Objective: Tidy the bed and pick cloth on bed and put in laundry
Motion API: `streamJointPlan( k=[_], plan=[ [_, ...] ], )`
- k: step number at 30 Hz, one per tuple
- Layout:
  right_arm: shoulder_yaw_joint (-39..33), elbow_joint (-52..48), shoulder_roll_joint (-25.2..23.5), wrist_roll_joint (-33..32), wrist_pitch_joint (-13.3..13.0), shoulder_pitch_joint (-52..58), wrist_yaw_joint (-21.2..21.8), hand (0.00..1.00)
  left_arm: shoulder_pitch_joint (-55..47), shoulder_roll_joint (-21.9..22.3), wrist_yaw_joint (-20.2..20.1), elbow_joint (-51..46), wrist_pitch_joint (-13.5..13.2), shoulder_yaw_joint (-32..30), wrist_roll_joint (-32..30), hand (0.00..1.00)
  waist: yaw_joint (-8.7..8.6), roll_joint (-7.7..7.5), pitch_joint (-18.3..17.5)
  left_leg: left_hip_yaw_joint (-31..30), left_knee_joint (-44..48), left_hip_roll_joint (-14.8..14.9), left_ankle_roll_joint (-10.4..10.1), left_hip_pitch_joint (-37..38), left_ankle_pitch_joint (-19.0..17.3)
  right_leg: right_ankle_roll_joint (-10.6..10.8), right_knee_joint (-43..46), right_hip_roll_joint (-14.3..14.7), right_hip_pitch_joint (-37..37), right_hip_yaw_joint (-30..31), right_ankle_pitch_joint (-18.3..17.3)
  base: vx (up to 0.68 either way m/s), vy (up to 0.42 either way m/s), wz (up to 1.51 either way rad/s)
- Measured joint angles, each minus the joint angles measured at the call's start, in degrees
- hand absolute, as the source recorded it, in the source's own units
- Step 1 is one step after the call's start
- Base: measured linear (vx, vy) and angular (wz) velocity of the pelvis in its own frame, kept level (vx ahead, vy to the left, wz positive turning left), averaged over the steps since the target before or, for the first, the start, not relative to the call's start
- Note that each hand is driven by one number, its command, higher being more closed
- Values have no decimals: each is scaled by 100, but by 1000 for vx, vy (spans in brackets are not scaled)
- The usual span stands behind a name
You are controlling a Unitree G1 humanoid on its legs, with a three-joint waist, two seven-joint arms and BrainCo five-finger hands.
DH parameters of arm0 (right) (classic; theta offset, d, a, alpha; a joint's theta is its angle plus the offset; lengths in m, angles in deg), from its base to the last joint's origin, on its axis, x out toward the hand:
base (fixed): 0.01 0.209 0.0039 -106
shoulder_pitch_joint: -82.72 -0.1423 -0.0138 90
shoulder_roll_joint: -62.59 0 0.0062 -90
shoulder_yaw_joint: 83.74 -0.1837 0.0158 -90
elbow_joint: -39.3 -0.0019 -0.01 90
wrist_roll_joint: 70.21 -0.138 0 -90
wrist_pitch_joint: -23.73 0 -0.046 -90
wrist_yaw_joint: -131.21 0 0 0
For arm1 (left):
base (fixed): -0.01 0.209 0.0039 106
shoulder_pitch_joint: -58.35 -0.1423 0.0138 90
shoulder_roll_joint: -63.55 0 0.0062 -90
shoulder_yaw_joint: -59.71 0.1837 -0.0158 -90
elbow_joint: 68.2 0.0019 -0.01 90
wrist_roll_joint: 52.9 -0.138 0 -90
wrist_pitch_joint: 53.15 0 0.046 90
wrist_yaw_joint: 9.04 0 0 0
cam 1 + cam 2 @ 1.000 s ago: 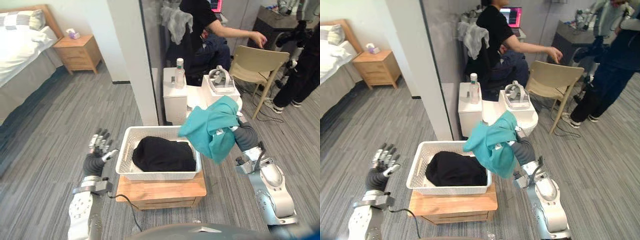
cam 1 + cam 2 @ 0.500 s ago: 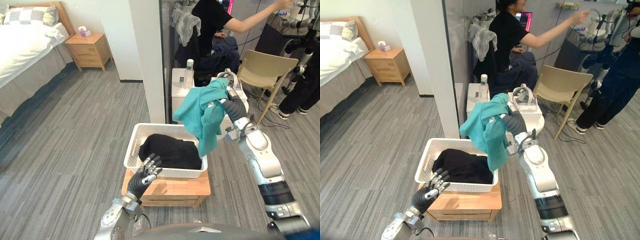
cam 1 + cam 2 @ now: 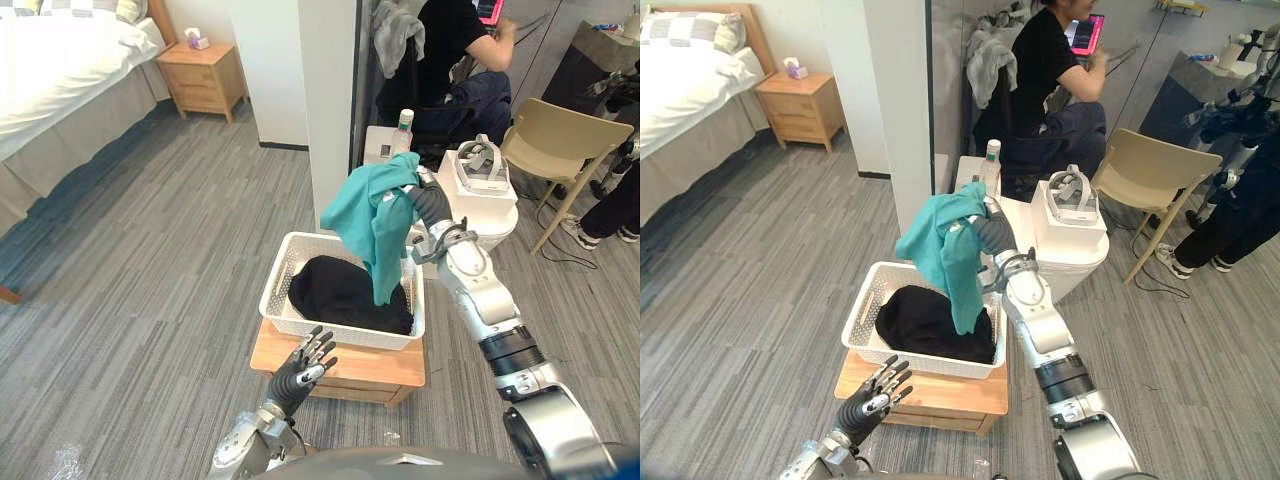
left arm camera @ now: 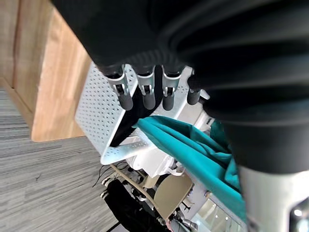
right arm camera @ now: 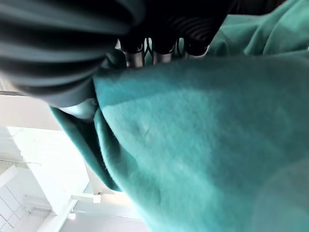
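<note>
Teal cloth (image 3: 370,215) at frame centre, gripped by the curled fingers of the right hand (image 3: 428,207), hanging over a white laundry basket (image 3: 279,287) with a black garment (image 3: 340,292) inside, basket on a low wooden bench (image 3: 345,364), left hand (image 3: 303,365) at lower centre, fingers spread, bed (image 3: 70,60) upper left

We see the laundry basket (image 3: 340,336) on a low stand (image 3: 345,366) at the centre, with a folded garment (image 3: 335,290) inside it. The cloth (image 3: 370,210) hangs from the right hand (image 3: 428,205) above the basket's back right corner. Its lower end seems to reach the garment, though we cannot tell if they touch. The left hand (image 3: 300,370) sits before the stand. A pillar (image 3: 325,90) stands behind the basket, a bed (image 3: 60,70) and nightstand (image 3: 205,75) far back left, and a chair (image 3: 555,150) back right.
</note>
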Motion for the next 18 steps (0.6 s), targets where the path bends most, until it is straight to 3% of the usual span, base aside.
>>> streamJointPlan(
  k=[7, 12, 18],
  plan=[
    [479, 937, -427, 26, 23, -442, -234, 100, 45, -37, 144, 413, -149, 3, -150, 0, 102, -47, 100, -110, -10, 15, -3, 34, 0, -1, -116, 25, 151, -134, 18, -6, -9, 8],
    [534, 1735, -696, 19, 33, -924, -686, 100, 520, -230, 398, 459, -262, -70, -174, 0, 207, -86, 662, -243, 24, 38, -66, -420, 66, -48, 53, 4, -254, -282, 38, -68, -21, 16],
    [333, 2620, -809, 575, -19, -1192, -766, 100, 1133, -263, 478, 462, -577, -343, -155, 0, 340, -88, 1302, -293, 280, 30, -23, -897, 119, -97, 213, -72, -608, -415, 82, -26, 13, 11]
  ],
)
